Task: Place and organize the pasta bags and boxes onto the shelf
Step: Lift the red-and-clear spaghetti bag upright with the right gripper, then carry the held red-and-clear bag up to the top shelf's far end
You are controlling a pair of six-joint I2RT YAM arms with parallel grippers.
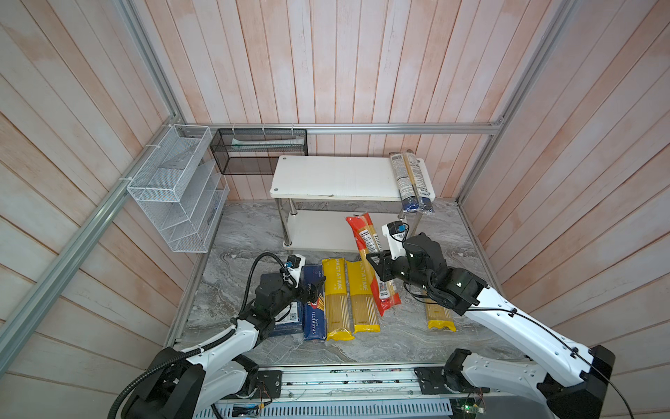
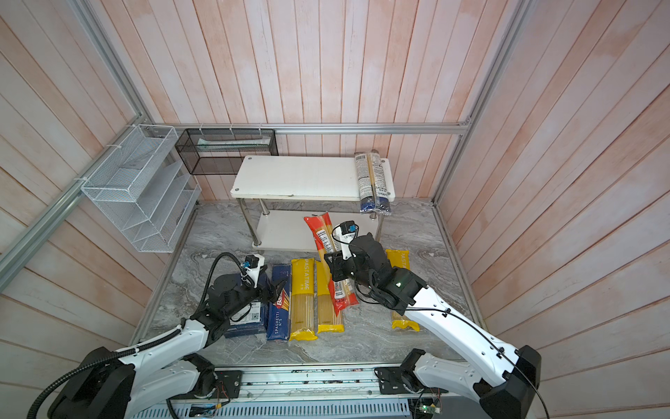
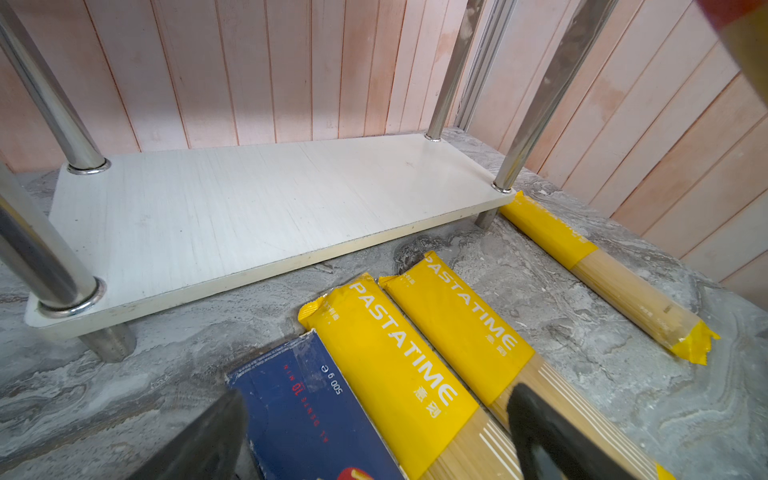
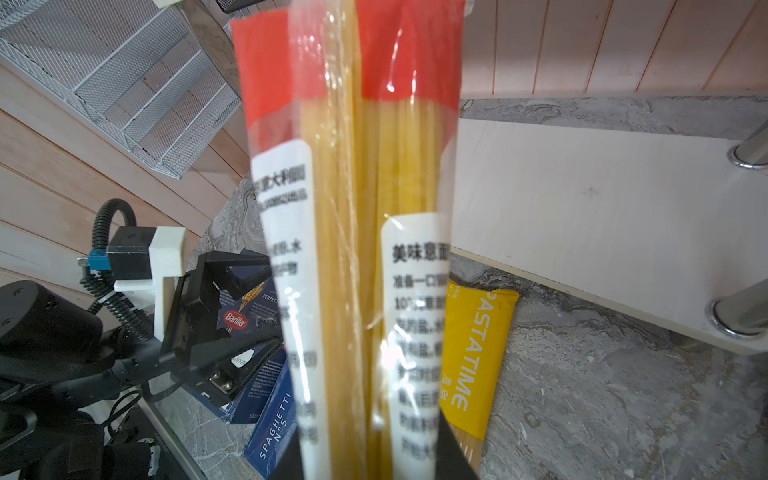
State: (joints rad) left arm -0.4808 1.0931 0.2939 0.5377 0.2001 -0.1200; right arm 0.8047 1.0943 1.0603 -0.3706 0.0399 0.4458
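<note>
In both top views we see the right gripper (image 1: 377, 263) clamped across the red-ended bag (image 1: 366, 237). The bag slants in front of the shelf (image 1: 337, 177), with its near end over a yellow bag (image 1: 360, 297). The dark-blue-ended bag (image 1: 411, 181) lies on the right end of the top board. The left gripper (image 2: 277, 288) hangs over the narrow box (image 2: 279, 319), which lies beside the wide box (image 2: 246, 328).

From the left wrist we find its fingers (image 3: 548, 440) spread wide and gripping nothing. Under them lie the narrow box and a yellow bag, just before the shelf's lower board.

From the right wrist the red-ended bag fills the middle, and we see it pinched between the dark fingers (image 4: 455, 453).
</note>
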